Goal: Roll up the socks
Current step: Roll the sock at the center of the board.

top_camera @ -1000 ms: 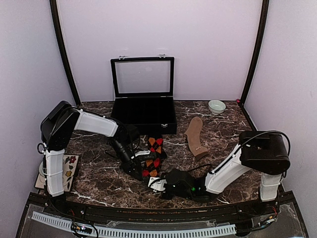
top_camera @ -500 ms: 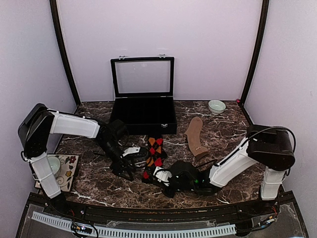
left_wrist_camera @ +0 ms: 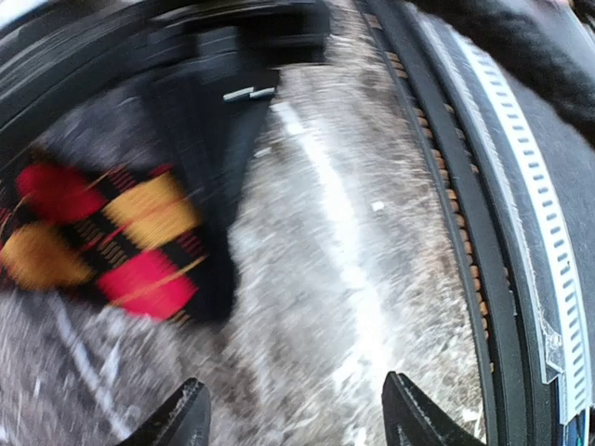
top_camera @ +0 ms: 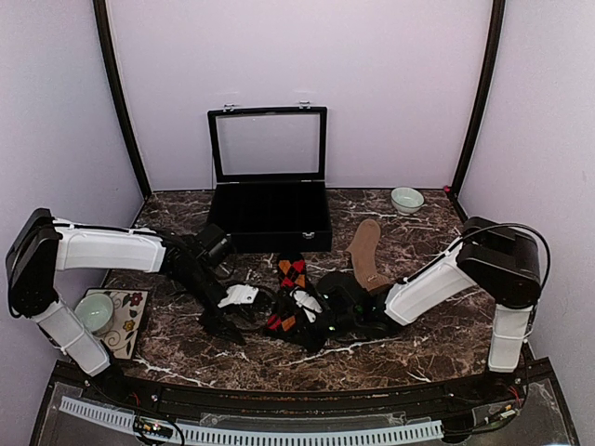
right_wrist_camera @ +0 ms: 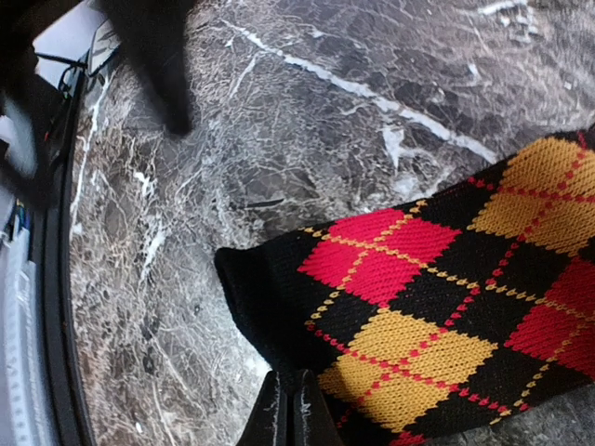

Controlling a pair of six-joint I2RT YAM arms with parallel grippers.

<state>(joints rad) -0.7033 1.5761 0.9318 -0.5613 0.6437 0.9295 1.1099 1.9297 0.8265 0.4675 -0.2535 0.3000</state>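
While the left claw (left_wrist_camera: 297, 418) was pinched nearly shut a second ago beside the black fabric sock with red, orange and yellow argyle diamonds (top_camera: 292, 271), it is now standing wide apart with nothing between its fingers. Its arm is stretching lower and farther out to the left. In the left wrist view the argyle sock is lying ahead of the spread fingers, apart from them, on the dark marble tabletop (top_camera: 177, 348). The right claw (right_wrist_camera: 288, 409) is staying clamped shut and appears to be pinching the black end of that sock. Over the same second it is travelling from the near edge towards the middle, and the sock's near end is staying where it was, the sock still lying flat at the centre of the tabletop. That is reading as a handover: the left arm is letting go, and the right one has not begun any rolling yet. The plain tan-brown fabric sock (top_camera: 365, 253) is lying flat, well apart to the right and untouched, so the pair is not yet being rolled together.
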